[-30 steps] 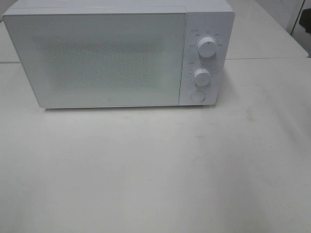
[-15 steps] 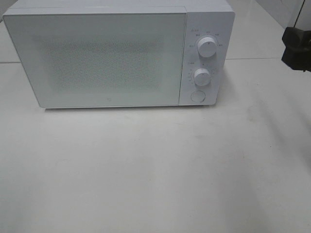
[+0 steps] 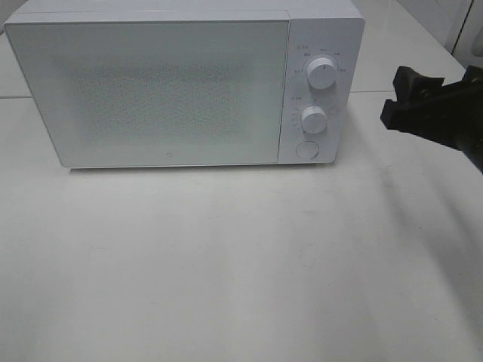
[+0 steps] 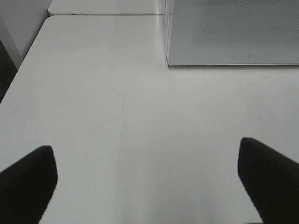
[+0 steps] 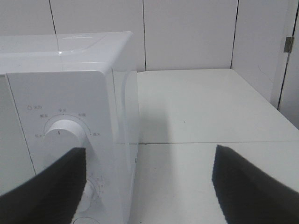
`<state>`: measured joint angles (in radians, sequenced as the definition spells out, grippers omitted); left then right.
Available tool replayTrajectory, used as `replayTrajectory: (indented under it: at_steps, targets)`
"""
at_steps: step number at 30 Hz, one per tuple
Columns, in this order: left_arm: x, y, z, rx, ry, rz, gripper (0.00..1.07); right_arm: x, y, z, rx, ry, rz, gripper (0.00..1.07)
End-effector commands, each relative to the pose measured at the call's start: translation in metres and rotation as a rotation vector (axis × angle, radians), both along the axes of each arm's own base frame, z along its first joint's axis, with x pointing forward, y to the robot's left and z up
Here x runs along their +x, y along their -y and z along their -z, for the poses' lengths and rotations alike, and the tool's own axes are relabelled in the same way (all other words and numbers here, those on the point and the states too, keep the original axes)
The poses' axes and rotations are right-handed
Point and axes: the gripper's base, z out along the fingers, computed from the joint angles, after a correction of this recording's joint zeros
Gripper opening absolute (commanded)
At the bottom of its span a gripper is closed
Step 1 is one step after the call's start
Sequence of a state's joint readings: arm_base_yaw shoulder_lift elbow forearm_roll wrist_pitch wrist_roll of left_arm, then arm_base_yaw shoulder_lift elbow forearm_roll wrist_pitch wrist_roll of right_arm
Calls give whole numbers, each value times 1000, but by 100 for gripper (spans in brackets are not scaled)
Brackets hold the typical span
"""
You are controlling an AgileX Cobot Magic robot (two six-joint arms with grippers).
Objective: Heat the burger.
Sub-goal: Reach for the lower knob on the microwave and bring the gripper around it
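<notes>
No legible txt; tiny marks round microwave [image 3: 151,90] dials [image 3: 322,74] too blurry.

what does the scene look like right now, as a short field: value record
microwave: white microwave on the table
door: door shut
controls: upper knob, lower knob, round button below them
burger: not seen in any view
left gripper: left gripper open, empty, above bare table in front of the microwave
right gripper: right gripper open, empty, in the air to the right of the control panel
</notes>
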<state>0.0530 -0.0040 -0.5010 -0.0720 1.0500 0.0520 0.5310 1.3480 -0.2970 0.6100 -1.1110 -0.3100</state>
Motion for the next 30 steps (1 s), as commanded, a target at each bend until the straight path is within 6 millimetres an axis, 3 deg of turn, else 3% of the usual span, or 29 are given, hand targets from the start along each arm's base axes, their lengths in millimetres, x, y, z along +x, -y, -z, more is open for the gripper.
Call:
replayTrajectory:
  at_steps: [1, 13, 30]
  targets:
    - [-3, 0, 0, -5, 34, -1, 100, -1, -11, 10, -14, 16, 34, 75]
    - [-3, 0, 0, -5, 34, -1, 100, 0, -36, 34, -51, -6, 50, 75]
    - [-3, 0, 0, -5, 34, -1, 100, 40, -70, 49, -31, -19, 110, 75]
